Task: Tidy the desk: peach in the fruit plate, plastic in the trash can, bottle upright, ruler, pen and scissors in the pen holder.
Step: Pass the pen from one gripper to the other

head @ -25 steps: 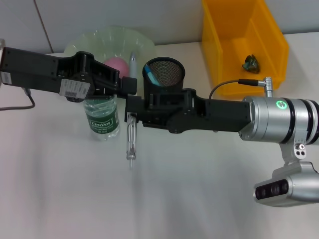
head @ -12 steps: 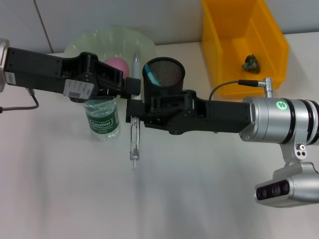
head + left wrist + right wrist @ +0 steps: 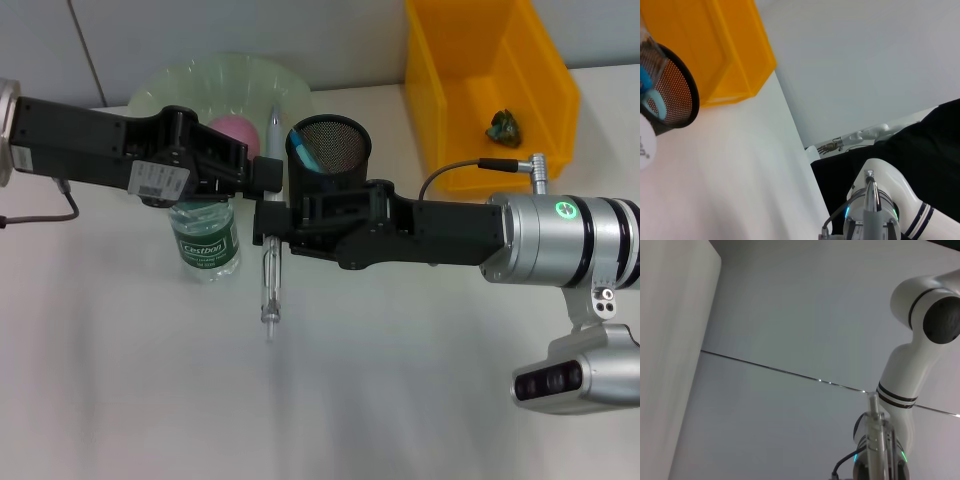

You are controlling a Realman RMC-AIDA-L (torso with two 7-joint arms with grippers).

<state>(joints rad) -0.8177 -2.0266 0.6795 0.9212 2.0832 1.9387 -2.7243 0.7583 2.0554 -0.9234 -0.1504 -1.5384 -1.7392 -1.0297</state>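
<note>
My right gripper [image 3: 266, 226] is shut on a clear pen [image 3: 268, 290] that hangs upright in front of the black mesh pen holder [image 3: 330, 146]. The pen [image 3: 875, 440] also shows in the right wrist view. Blue scissors [image 3: 303, 150] stand in the holder. My left gripper [image 3: 262, 172] reaches in from the left, holding the pen's upper part. The bottle [image 3: 206, 243] stands upright below that arm. A pink peach [image 3: 236, 127] lies in the green fruit plate [image 3: 190, 85]. Crumpled plastic [image 3: 503, 127] sits in the yellow trash can [image 3: 550, 80]. The ruler is out of view.
The plate, holder and bin line the back of the white desk near the wall. In the left wrist view the pen holder [image 3: 675, 95] and yellow bin [image 3: 715, 45] appear, with my right arm's silver housing [image 3: 875, 210] beyond. Bare desk lies in front.
The pen has shifted slightly to the right and a little lower. The left gripper has edged right, along with the pen.
</note>
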